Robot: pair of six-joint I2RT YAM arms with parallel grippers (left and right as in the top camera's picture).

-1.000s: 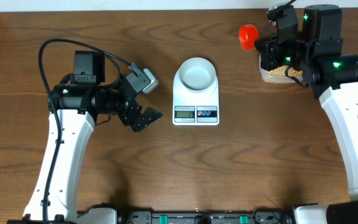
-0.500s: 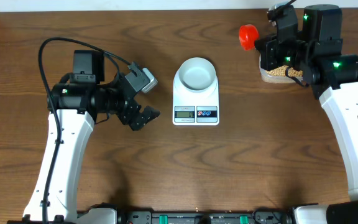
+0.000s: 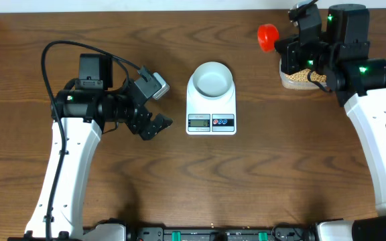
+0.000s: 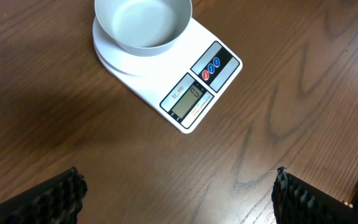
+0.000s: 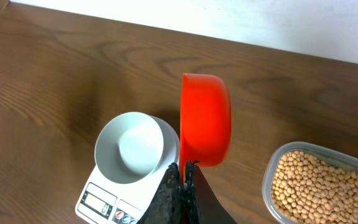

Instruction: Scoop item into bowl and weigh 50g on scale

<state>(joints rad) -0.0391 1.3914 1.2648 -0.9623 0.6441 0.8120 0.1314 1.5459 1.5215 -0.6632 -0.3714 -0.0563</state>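
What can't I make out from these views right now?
- Red scoop contents: interior turned away from right wrist camera.
- Bean tub: cut off by right wrist frame edge; mostly hidden under right arm overhead.

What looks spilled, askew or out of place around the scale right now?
Nothing stands out. The bowl sits empty and upright on the scale, the beans are all inside the clear tub, and no spill shows.
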